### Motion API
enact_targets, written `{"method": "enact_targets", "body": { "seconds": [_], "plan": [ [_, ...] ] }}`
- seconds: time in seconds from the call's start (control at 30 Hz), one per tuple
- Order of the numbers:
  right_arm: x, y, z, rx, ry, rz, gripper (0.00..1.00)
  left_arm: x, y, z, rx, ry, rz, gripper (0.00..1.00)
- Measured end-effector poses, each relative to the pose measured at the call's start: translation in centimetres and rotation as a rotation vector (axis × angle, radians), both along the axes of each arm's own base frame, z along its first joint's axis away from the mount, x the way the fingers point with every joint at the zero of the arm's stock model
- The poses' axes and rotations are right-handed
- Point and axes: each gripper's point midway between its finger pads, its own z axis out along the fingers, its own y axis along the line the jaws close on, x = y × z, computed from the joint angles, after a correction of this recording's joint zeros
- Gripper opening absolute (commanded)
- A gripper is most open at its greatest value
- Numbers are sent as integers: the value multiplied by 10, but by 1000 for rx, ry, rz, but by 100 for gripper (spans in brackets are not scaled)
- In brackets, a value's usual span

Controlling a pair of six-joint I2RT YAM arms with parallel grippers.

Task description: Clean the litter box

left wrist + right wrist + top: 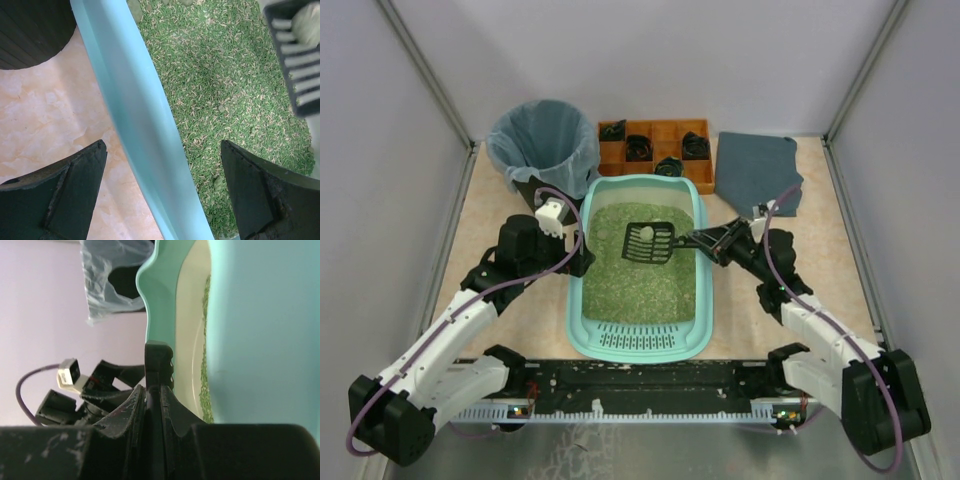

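The light-teal litter box (640,343) with green litter (638,275) lies mid-table, slotted lip nearest the arms. My right gripper (708,240) is shut on the handle of a black slotted scoop (648,241), held over the litter with a pale clump (644,236) on it. In the right wrist view the gripper (152,390) clamps the scoop handle (159,365) beside the box wall (260,330). My left gripper (582,255) is open and straddles the box's left rim (140,115), one finger (65,190) outside and one over the litter (225,90). The scoop (295,55) shows at the upper right.
A black bin with a clear bag (544,145) stands at the back left, close to the box's far left corner. An orange compartmented tray (656,148) sits behind the box. A grey cloth (758,170) lies at the back right. Walls enclose the table sides.
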Motion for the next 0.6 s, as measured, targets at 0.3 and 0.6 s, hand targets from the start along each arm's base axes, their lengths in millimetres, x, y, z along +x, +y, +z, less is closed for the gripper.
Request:
{"method": "enact_targets", "body": {
  "seconds": [0.3, 0.6],
  "plan": [
    [-1, -3, 6, -20, -30, -4, 0, 0, 0, 0, 0, -1, 0, 100],
    [0, -1, 8, -34, -41, 4, 0, 0, 0, 0, 1, 0, 2, 100]
  ]
}}
